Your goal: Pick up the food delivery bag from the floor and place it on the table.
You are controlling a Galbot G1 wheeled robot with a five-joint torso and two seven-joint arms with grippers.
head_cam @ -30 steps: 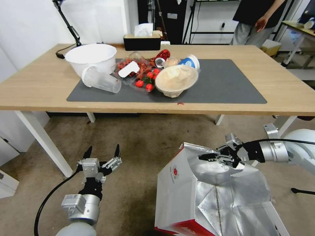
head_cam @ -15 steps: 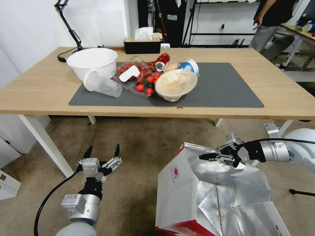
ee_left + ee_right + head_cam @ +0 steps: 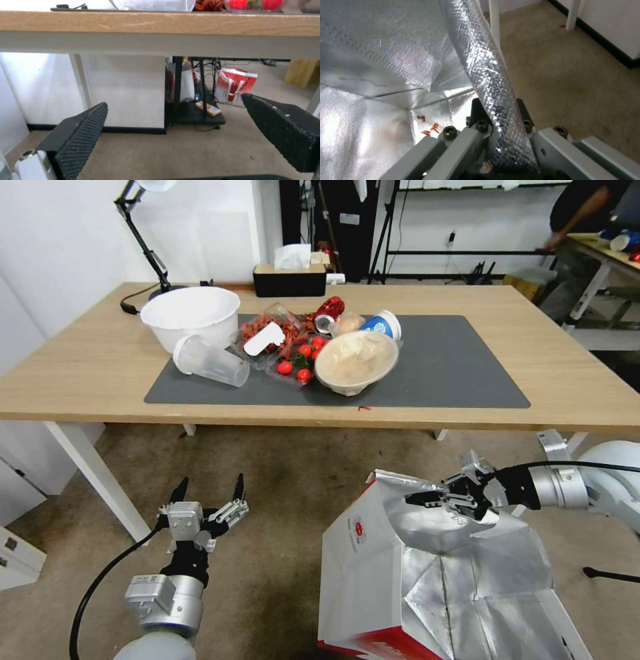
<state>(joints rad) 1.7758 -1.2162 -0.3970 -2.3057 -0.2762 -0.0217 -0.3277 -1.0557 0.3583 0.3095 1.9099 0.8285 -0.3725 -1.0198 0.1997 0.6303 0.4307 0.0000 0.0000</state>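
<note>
Here the food delivery bag (image 3: pixel 427 573) is shown in the head view below the table's near edge, in front of the robot and toward its right, mouth turned up and foil lining exposed. Whether its base rests on the floor (image 3: pixel 287 487) cannot be told, since the bottom is cut off by the picture's edge. The bag's rim is pinched by the right gripper (image 3: pixel 433 499); in the right wrist view the folded foil edge (image 3: pixel 493 75) is seen clamped between the closed jaws of the right gripper (image 3: pixel 501 117). The bag's white side with the small red round logo (image 3: pixel 358 529) is turned toward the robot's left, and its red face shows at the bottom.

The left gripper (image 3: pixel 207 492) is held low over the floor to the left of the bag, well apart from it, its fingers (image 3: pixel 80 135) spread wide and holding nothing.

On the table (image 3: pixel 80 373) the left and middle of the dark grey mat (image 3: pixel 453 367) are occupied by a white bowl (image 3: pixel 191 315), a tipped clear cup (image 3: pixel 210 361), a clear box of red food (image 3: pixel 270 332), small tomatoes (image 3: pixel 299 363), a covered bowl (image 3: pixel 356 361), a blue paper cup (image 3: pixel 383 324) and a red can (image 3: pixel 330 309). The mat's right portion and the wood beyond it lie bare. A tissue box (image 3: pixel 289 280) and a desk lamp (image 3: pixel 143 237) stand along the far edge. A white table leg (image 3: pixel 100 480) stands beyond the left gripper.
</note>
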